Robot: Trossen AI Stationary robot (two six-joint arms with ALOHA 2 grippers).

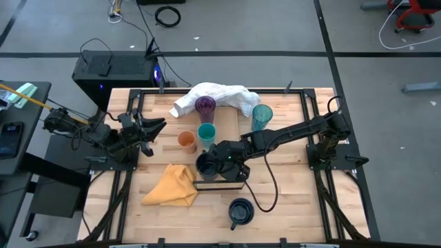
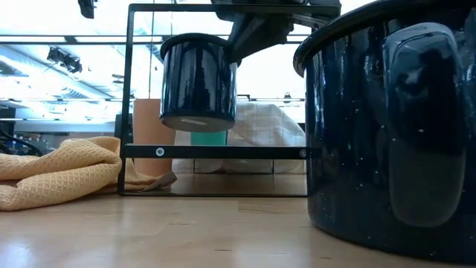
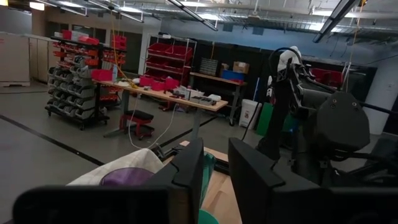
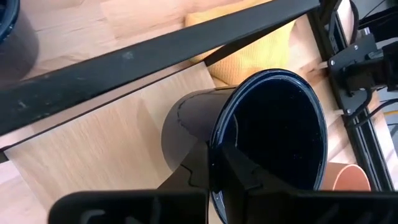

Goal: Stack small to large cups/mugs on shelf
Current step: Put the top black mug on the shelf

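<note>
Nearest, second navy mug (image 2: pixel 390 126) waits on table; right end effector (image 4: pixel 221 165) pinches first navy mug's (image 2: pixel 198 82) rim, lifted above shelf (image 4: pixel 118 134) end; left end effector (image 1: pixel 153 131) idle, part-open; next: lower mug onto shelf.

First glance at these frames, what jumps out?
The right claw pinches the rim of a navy mug, holding it in the air above the shelf near the table's middle. A second navy mug sits close to the low camera and fills its right side. The left claw waits at the left edge.
</note>
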